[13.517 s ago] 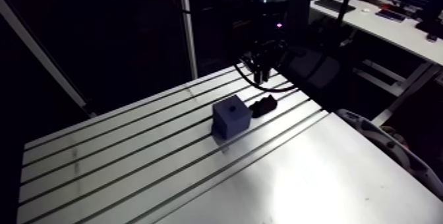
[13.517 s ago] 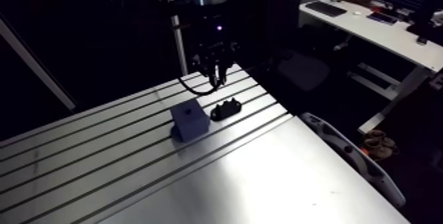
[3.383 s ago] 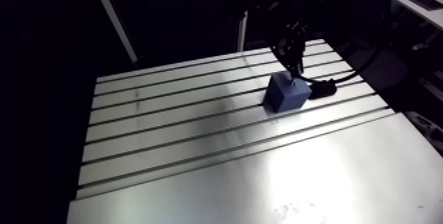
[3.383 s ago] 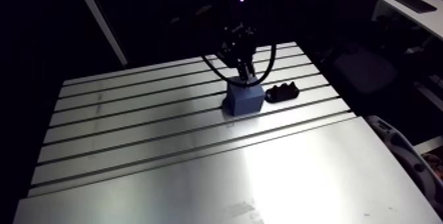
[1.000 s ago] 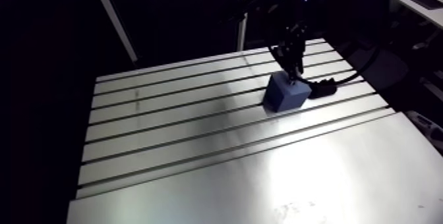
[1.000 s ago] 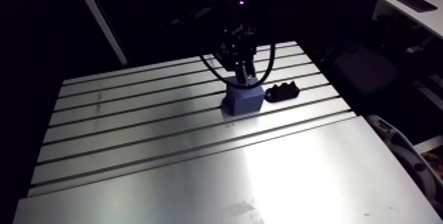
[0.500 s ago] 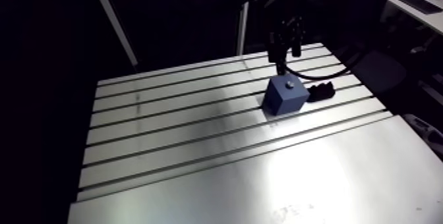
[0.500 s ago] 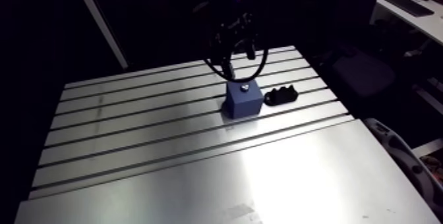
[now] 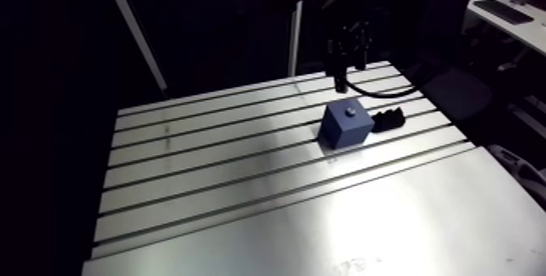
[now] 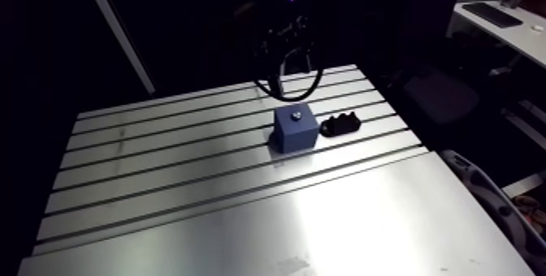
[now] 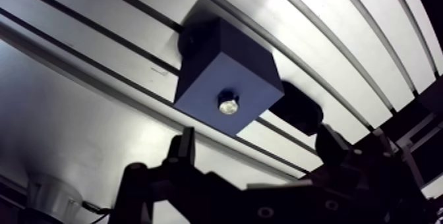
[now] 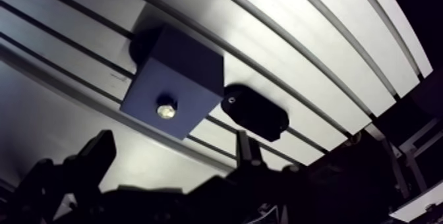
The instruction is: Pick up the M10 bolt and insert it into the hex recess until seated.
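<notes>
— Where is the gripper [image 11: 257, 141], and what has it got?

— Nothing at all. It hangs in the air above the tabletop, let go and empty. In the wrist view its two dark fingers [image 11: 182, 149] stand wide apart with only bare space between them.

— What is nearest to it?

— A dark-blue cube-shaped block [image 11: 221, 65], just ahead of the fingers and lower down. The arm view shows a clear gap between the two, so they do not touch.

— And the bolt?

— The small silvery hex-headed M10 bolt [image 11: 228, 103] sits in the hole at the middle of the block's top face. Only its bright head shows, with a thin dark ring around it. It stands straight, but I cannot tell whether the head lies flush with the face.

— Anything next to the block?

— A low black rounded holder [image 12: 254, 113] lies flat just beside one of its side faces. I cannot tell whether the two touch.

— And beneath all that?

— The slotted aluminium tabletop [image 9: 244, 198], with long dark grooves running parallel across it. The block rests upright across those grooves, toward the far side of the tabletop in the arm view. The holder is there too, on the strip beside the block.
</notes>
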Controlling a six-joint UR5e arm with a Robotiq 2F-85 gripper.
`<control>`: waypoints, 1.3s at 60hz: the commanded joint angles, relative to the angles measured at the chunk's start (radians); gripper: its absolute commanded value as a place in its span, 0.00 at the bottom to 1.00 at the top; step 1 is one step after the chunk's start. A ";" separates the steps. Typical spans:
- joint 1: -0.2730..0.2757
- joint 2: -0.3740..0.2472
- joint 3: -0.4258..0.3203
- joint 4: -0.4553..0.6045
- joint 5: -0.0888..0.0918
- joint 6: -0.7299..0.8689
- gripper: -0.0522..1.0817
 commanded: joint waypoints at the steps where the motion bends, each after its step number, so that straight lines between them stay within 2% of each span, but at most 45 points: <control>1: -0.027 -0.030 0.006 -0.003 0.058 0.025 0.05; 5: -0.035 -0.042 0.012 -0.002 0.065 0.032 0.06; 7: -0.043 -0.052 0.020 -0.002 0.075 0.044 0.07; 9: -0.043 -0.052 0.020 -0.002 0.075 0.044 0.07; 11: -0.057 -0.059 0.027 0.005 0.099 0.065 0.12; 12: -0.057 -0.059 0.027 0.005 0.099 0.065 0.12; 14: -0.069 -0.067 0.037 0.006 0.135 0.102 0.19; 15: -0.069 -0.067 0.037 0.006 0.135 0.102 0.19; 16: -0.072 -0.069 0.037 0.006 0.151 0.129 0.20; 17: -0.072 -0.069 0.037 0.006 0.151 0.129 0.20; 19: -0.080 -0.069 0.036 0.005 0.167 0.210 0.27; 22: -0.080 -0.070 0.038 0.003 0.165 0.249 0.29; 23: -0.083 -0.071 0.037 -0.001 0.167 0.283 0.33; 26: -0.086 -0.069 0.038 -0.003 0.172 0.313 0.37; 30: -0.093 -0.075 0.058 -0.006 0.165 0.387 0.44; 33: -0.093 -0.075 0.062 -0.011 0.165 0.403 0.45; 36: -0.092 -0.077 0.069 -0.035 0.166 0.428 0.52; 42: -0.091 -0.085 0.085 -0.071 0.167 0.436 0.57; 56: -0.084 -0.113 0.134 -0.164 0.177 0.448 0.58; 66: -0.094 -0.112 0.141 -0.171 0.207 0.445 0.57; 71: -0.098 -0.112 0.145 -0.172 0.208 0.438 0.53; 78: -0.108 -0.112 0.149 -0.173 0.208 0.436 0.52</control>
